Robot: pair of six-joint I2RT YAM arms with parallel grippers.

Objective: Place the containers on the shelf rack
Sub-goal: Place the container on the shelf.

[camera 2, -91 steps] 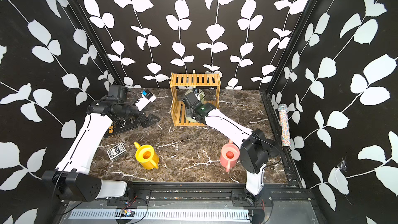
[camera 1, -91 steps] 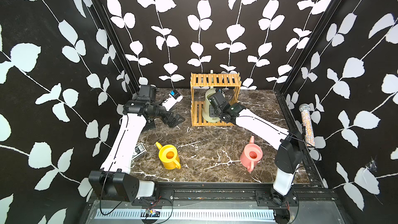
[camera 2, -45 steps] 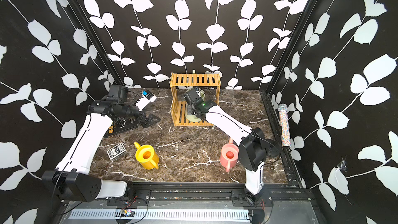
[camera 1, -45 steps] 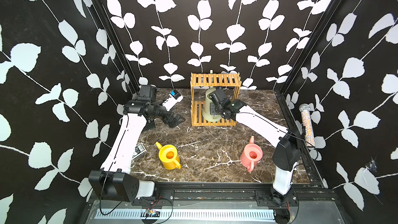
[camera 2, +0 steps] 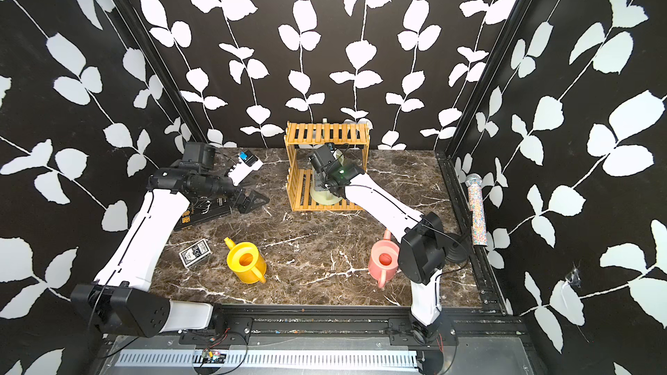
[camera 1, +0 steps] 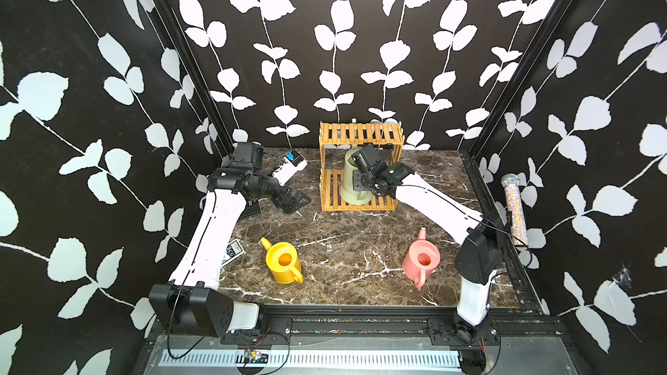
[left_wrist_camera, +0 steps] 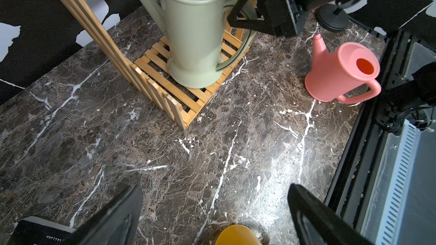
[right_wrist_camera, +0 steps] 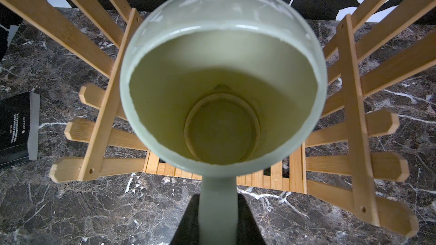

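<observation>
Currently the pale green watering can is standing on the lower tier of the shelf rack. The right gripper is clamping its handle between closed jaws. The yellow can and pink can are sitting well apart on the marble table, nearer the front. The left gripper is hovering beside the rack, jaws spread wide, holding nothing.

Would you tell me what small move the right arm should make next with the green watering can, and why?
Probably open the right gripper and let go. The green watering can stands upright inside the rack with its base on the bottom slats. The jaws are shut on its handle, so it looks ready to be released there.
</observation>
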